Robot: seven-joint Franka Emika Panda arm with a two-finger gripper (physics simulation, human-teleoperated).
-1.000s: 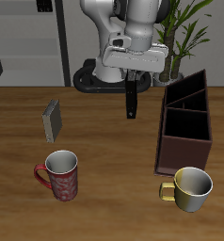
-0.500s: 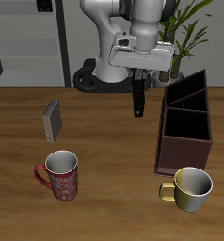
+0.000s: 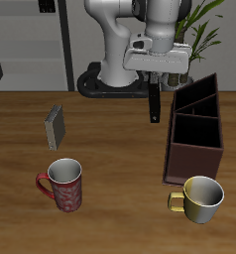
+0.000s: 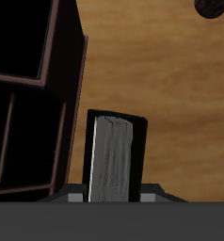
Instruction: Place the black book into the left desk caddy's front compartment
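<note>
— Wood-brown, the table (image 3: pixel 110 159) takes up most of the exterior view. What stands on it?

— The biggest thing is the left desk caddy (image 3: pixel 194 134), a dark reddish-brown open-topped box with slanted side walls and inner dividers. In the wrist view the left desk caddy (image 4: pixel 34 104) shows its dark compartments and one long wall.

— And the arm?

— The white arm reaches forward from the back of the table, and the gripper (image 3: pixel 155 81) hangs above the wood just beside the caddy's long wall, on the side toward the middle of the table.

— Is it holding anything?

— Yes. The fingers are pinched on the top of the black book (image 3: pixel 155 102), which hangs upright, thin edge toward the camera, clear of the table. The wrist view shows the black book (image 4: pixel 112 158) from above: black covers either side of a pale grey page edge, just beside the caddy wall and not over any compartment.

— The smaller things?

— A yellow mug (image 3: pixel 201 198) stands near the table's front edge, just in front of the caddy's front wall. A red patterned mug (image 3: pixel 62 185) stands well apart from it, also near the front. Farther back than the red mug, a small grey book (image 3: pixel 56 125) stands on end, tilted.
</note>
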